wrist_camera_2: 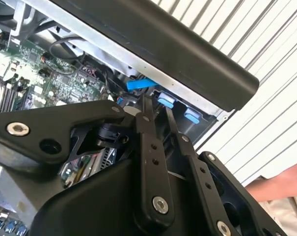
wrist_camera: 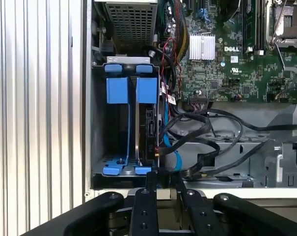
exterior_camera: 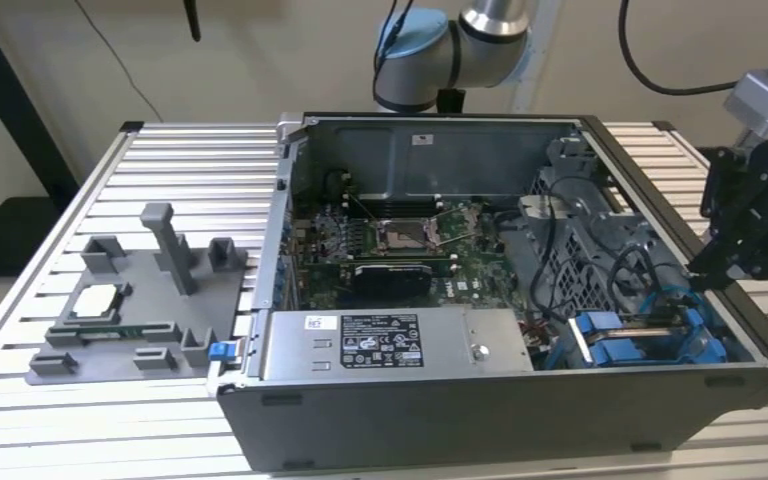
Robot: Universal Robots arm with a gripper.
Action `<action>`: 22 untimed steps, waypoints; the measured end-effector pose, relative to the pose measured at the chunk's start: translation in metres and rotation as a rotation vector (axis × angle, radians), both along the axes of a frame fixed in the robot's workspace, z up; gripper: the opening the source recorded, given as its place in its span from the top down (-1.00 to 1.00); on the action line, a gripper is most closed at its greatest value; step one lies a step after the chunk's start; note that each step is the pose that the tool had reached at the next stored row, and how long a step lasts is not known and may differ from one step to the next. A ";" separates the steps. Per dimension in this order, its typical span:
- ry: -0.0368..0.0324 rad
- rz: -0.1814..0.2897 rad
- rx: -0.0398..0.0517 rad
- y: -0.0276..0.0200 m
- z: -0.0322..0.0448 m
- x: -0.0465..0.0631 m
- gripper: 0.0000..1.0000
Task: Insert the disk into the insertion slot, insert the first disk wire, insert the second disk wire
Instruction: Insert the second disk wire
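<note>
Disk [wrist_camera: 149,132] stands on edge in its blue carrier [wrist_camera: 147,91] inside the insertion slot [wrist_camera: 128,60]. It looks fully seated, which puts its connector side next to the loose black and blue wires [wrist_camera: 197,142] it must take. The tool [wrist_camera: 166,181] hangs over the case rim [wrist_camera: 246,192], in line with that edge. It is released and not grasping anything.

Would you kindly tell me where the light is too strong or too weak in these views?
Exterior view: even light, the case interior shaded. First wrist view: the insertion slot is dark inside, the table slats bright. Second wrist view: the pincer is a dark mass against the glaring table slats.
</note>
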State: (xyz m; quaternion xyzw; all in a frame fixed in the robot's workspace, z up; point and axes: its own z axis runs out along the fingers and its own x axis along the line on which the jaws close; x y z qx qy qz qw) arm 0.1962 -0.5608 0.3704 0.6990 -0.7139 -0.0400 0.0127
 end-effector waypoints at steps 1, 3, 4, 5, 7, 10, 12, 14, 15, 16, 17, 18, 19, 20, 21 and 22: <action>0.0055 0.000 0.0000 0.0000 -0.0007 0.000 -1.00; 0.0142 0.000 -0.0001 0.0000 -0.0024 0.000 -1.00; 0.0170 0.000 -0.0003 0.0000 -0.0031 0.000 -1.00; 0.0191 0.000 -0.0004 0.0000 -0.0038 0.000 -1.00; 0.0204 0.000 -0.0005 0.0000 -0.0048 0.000 -1.00; 0.0205 0.000 -0.0005 -0.0001 -0.0053 0.000 -1.00; 0.0205 0.000 -0.0002 0.0000 -0.0055 0.000 -1.00; 0.0205 0.000 -0.0003 0.0000 -0.0055 0.000 1.00; 0.0205 0.000 -0.0004 0.0000 -0.0055 0.000 1.00; 0.0205 0.000 -0.0004 0.0000 -0.0055 0.000 1.00; 0.0205 0.000 -0.0003 0.0000 -0.0055 0.000 1.00; 0.0205 0.000 -0.0003 0.0000 -0.0055 0.000 1.00; 0.0205 0.000 -0.0003 0.0000 -0.0055 0.000 1.00; 0.0205 0.000 -0.0003 0.0000 -0.0056 0.000 1.00; 0.0205 0.000 -0.0003 0.0000 -0.0055 0.000 1.00; 0.0205 0.000 -0.0003 0.0000 -0.0055 0.000 1.00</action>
